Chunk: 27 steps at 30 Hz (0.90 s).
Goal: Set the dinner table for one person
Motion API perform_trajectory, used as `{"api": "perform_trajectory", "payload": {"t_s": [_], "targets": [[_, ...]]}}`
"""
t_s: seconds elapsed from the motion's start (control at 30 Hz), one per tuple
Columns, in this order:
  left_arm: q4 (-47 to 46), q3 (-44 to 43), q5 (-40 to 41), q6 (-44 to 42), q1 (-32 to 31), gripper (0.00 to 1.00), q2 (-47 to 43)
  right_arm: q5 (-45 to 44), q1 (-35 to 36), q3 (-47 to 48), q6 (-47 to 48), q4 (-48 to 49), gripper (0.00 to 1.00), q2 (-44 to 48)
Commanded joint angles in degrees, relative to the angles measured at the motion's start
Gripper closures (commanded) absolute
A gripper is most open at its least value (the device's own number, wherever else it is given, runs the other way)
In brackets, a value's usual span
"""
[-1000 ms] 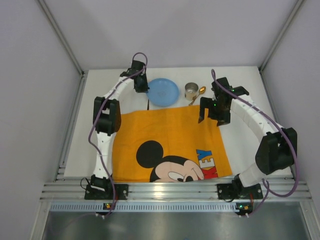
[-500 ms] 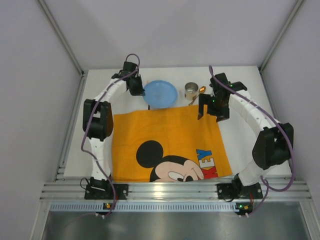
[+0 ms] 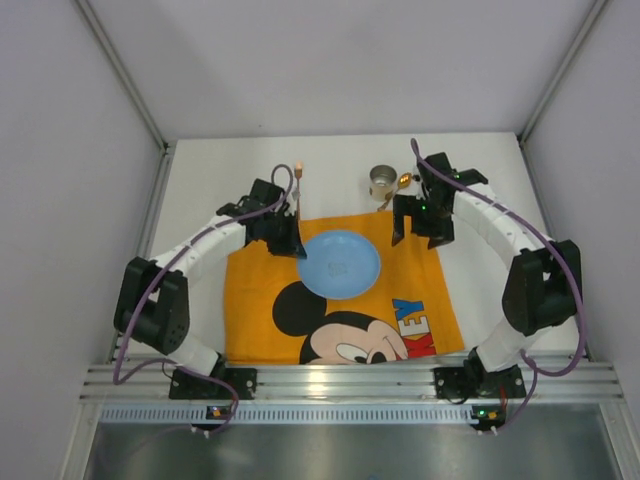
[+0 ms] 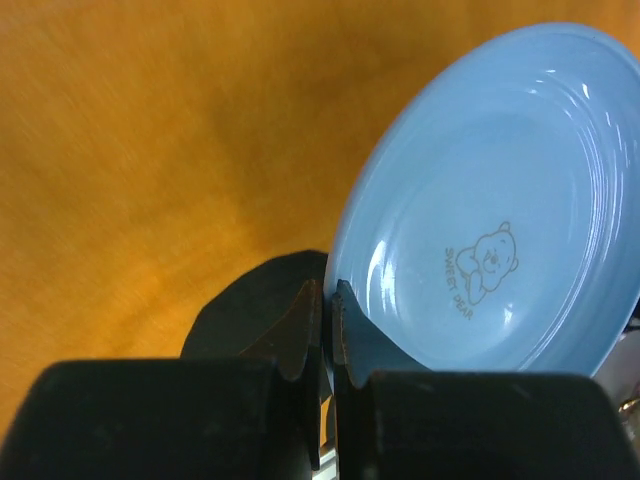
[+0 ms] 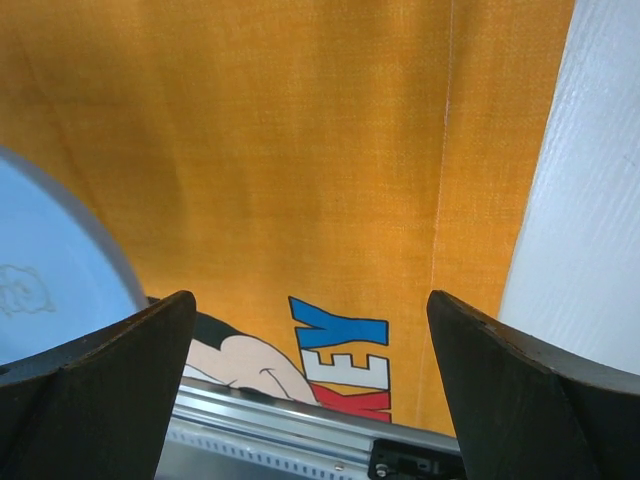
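My left gripper (image 3: 293,238) is shut on the left rim of a blue plate (image 3: 342,264), which is over the upper middle of the orange Mickey Mouse placemat (image 3: 340,320). The left wrist view shows the jaws (image 4: 327,320) pinching the plate's rim (image 4: 500,230), tilted above the placemat (image 4: 150,150). My right gripper (image 3: 418,225) is open and empty over the placemat's back right corner. In the right wrist view (image 5: 310,340) it hangs over the placemat (image 5: 300,150), with the plate's edge (image 5: 50,260) at the left. The white dinner table (image 3: 200,190) lies beneath.
A metal cup (image 3: 383,182) with a golden spoon (image 3: 401,181) beside it stands at the back, just behind my right gripper. A thin utensil (image 3: 298,185) lies on the table behind my left gripper. Bare table (image 5: 590,200) lies right of the placemat.
My left arm has carried the blue plate from the back of the table forward over the placemat. The thin utensil behind it is now uncovered. The right gripper shifted slightly left.
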State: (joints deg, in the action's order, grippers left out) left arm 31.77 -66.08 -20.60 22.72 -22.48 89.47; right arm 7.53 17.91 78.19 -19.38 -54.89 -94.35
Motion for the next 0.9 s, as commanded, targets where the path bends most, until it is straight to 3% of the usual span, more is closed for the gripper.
{"api": "perform_trajectory", "payload": {"t_s": [0.0,0.13,0.17,0.23,0.27,0.3,0.53,0.73,0.83,0.87], "targets": [[0.66,4.55,-1.38,-0.93,-2.74,1.0,-0.7,0.91,-0.51,-0.93,1.53,2.69,0.0,0.74],[0.4,6.93,4.06,1.09,-7.22,1.0,1.58,1.17,-0.6,-2.78,2.06,2.95,0.0,1.97],[0.05,7.28,5.47,2.84,-7.49,0.94,1.84,1.08,-0.6,-3.04,2.24,3.12,0.0,2.06],[-1.27,7.64,7.23,4.34,-8.45,0.59,1.93,0.82,-0.77,-3.92,2.41,3.04,0.0,2.76],[-1.36,7.46,8.46,5.05,-8.63,0.34,1.85,0.82,-0.95,-4.19,2.5,3.21,0.0,3.11],[-0.92,6.59,9.17,5.14,-8.63,0.02,1.93,0.82,-0.86,-4.36,2.41,3.21,0.0,3.38],[6.55,-2.99,21.9,4.44,-6.62,0.02,2.02,1.7,-1.12,-2.01,2.06,3.92,0.0,1.8],[7.08,-6.25,20.96,1.19,2.34,0.04,8.16,5.74,-2.61,5.47,0.39,7.78,0.01,-7.33],[4.19,-5.37,19.19,-1.18,4.28,0.05,12.03,9.08,-4.02,7.41,-0.57,10.15,0.29,-13.57],[2.79,-5.37,19.11,-1.36,4.72,0.05,13.17,9.6,-4.46,7.93,-0.84,10.68,0.61,-16.28]]}}
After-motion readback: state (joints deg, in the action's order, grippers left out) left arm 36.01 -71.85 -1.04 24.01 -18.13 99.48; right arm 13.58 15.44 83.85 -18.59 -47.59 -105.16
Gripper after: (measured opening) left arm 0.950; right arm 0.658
